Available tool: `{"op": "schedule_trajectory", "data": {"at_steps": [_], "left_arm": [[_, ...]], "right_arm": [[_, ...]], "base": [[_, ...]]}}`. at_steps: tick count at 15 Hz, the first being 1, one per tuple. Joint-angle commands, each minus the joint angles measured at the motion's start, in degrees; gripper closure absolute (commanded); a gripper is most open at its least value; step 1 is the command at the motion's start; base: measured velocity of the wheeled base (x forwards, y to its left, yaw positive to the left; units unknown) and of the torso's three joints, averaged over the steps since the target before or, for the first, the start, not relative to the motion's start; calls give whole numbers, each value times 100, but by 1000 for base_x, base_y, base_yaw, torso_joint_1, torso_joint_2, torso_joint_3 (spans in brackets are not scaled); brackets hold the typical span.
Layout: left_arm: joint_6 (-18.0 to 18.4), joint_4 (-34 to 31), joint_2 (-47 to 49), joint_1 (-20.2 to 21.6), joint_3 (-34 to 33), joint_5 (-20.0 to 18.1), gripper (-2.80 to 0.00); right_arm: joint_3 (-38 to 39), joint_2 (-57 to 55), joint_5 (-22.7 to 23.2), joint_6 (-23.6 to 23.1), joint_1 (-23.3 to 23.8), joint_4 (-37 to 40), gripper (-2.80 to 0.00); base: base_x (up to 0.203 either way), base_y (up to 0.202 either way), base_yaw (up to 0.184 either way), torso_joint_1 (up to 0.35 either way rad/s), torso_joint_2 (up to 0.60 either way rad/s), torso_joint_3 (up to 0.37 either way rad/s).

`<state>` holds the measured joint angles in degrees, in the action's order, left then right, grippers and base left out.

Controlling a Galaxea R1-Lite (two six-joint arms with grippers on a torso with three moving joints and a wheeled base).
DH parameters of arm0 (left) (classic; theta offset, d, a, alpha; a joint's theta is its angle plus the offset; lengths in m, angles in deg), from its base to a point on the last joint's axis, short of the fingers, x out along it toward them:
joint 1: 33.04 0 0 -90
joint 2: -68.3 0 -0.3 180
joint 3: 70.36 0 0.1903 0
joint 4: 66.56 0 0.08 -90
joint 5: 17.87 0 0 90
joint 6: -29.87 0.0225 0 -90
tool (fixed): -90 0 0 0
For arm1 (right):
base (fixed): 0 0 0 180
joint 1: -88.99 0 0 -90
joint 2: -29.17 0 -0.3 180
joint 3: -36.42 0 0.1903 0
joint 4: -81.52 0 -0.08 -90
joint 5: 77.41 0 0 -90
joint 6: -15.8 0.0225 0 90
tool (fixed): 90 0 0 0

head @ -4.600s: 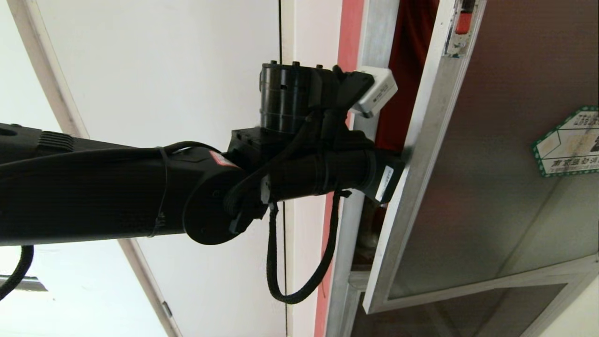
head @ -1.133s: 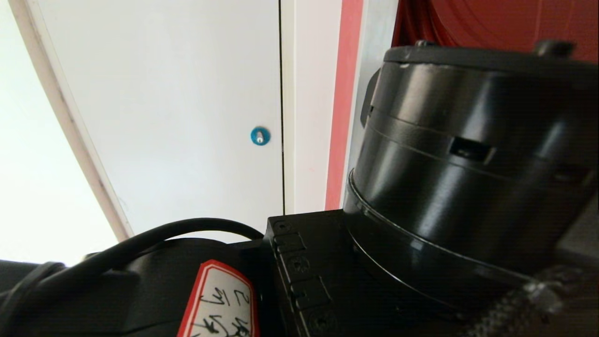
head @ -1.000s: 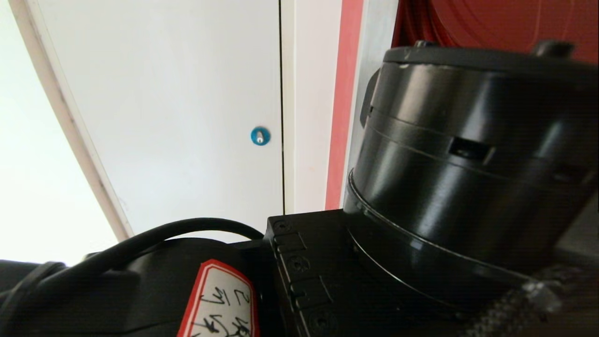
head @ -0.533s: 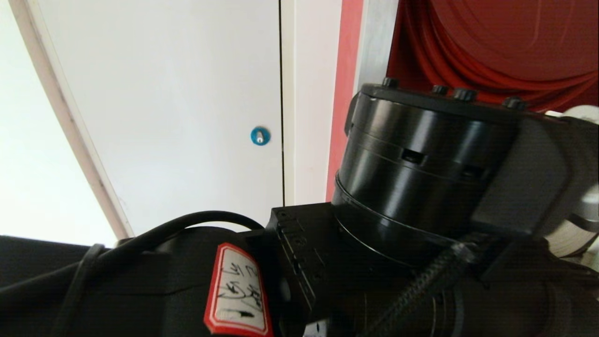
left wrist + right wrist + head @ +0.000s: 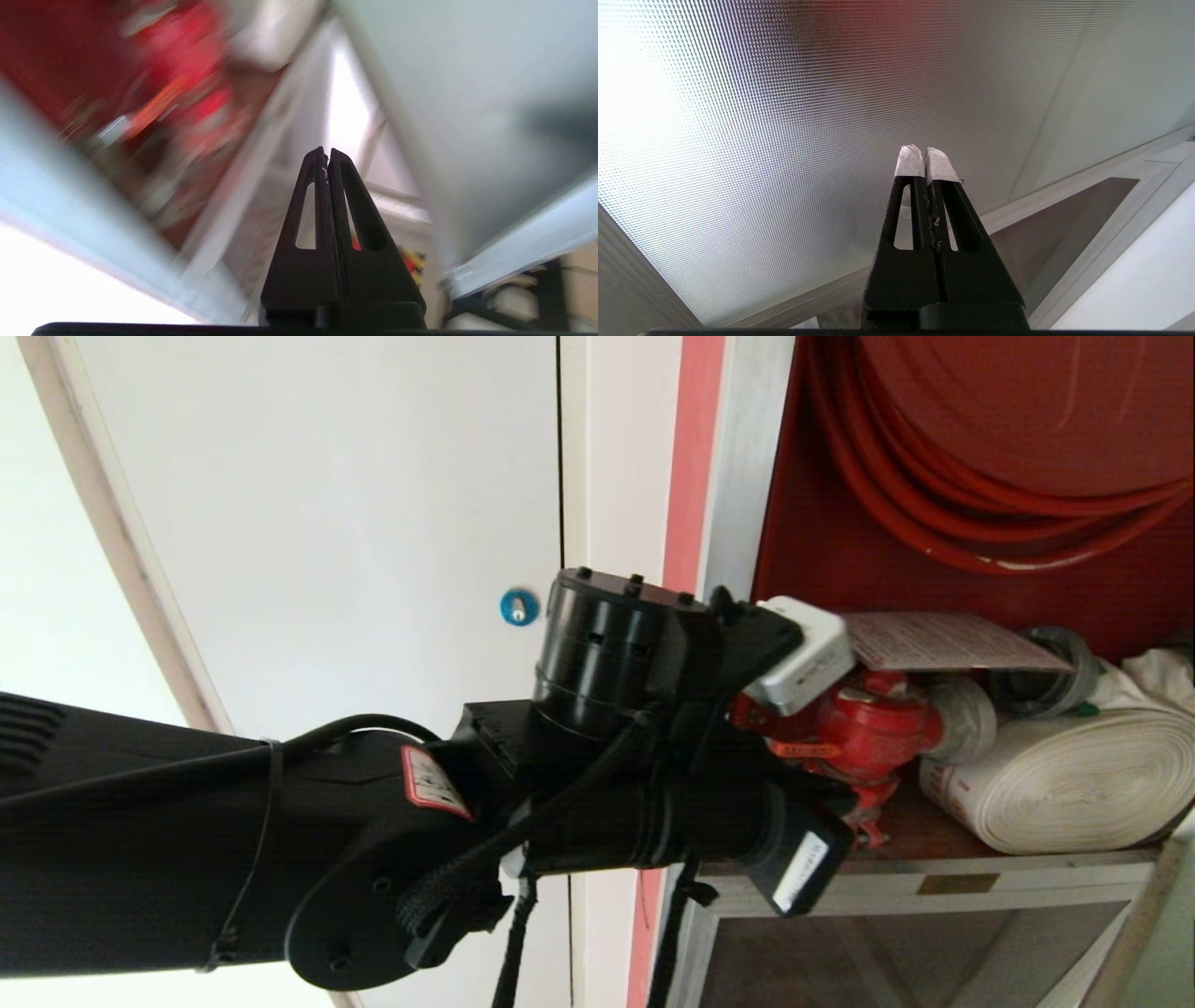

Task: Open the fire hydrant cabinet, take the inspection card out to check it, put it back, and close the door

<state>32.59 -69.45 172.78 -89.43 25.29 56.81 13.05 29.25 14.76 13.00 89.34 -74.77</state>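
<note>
I see the fire hydrant cabinet open (step 1 done); inspection card untaken, left gripper closed, empty.

My left arm crosses the fire hydrant cabinet at its frame edge. Inside, the red valve and rolled hose crowd the shelf; open room lies under the hose reel, above the inspection card.

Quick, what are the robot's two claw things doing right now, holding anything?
Left end effector: shut, holding nothing.
Right end effector: shut, holding nothing.
</note>
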Motion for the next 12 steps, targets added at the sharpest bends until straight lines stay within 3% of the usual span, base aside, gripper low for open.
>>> {"op": "schedule_trajectory", "data": {"at_steps": [1,6,12], "left_arm": [[19,17,-228,464,-363,-14,0],[80,24,-934,1925,-1295,-44,0],[458,35,-2055,3736,-2350,-52,0]], "right_arm": [[9,1,3,-9,0,1,0],[4,1,3,-1,0,1,0],[9,1,3,-1,0,1,0]], "base": [[0,0,0,0,0,0],[0,0,0,0,0,0],[0,0,0,0,0,0]]}}
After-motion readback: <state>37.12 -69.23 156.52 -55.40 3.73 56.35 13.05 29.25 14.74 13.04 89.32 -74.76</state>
